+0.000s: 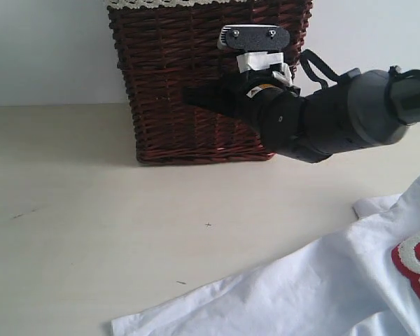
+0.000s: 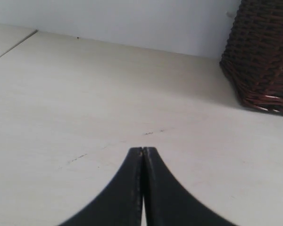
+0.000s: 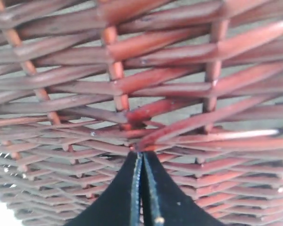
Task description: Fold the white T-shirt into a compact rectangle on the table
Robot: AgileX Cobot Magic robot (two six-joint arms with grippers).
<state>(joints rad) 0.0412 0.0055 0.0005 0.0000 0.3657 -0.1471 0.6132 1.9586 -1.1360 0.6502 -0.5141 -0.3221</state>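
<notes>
The white T-shirt (image 1: 315, 287) lies spread on the table (image 1: 91, 210) at the front right, and part of its red-outlined lettering (image 1: 414, 262) shows at the right edge. My right gripper (image 1: 187, 94) hangs above the table, shut and empty, its tip close against the side of the wicker basket (image 1: 196, 84). In the right wrist view the same gripper (image 3: 141, 154) has its jaws pressed together right at the basket's weave (image 3: 132, 70). My left gripper (image 2: 143, 149) is shut with nothing in it, well above bare table (image 2: 85, 94), and does not show in the exterior view.
The dark red wicker basket with a lace-trimmed liner (image 1: 168, 3) stands at the back of the table against a white wall. Its corner (image 2: 262, 56) also shows in the left wrist view. A few small dark specks (image 1: 208, 225) mark the table.
</notes>
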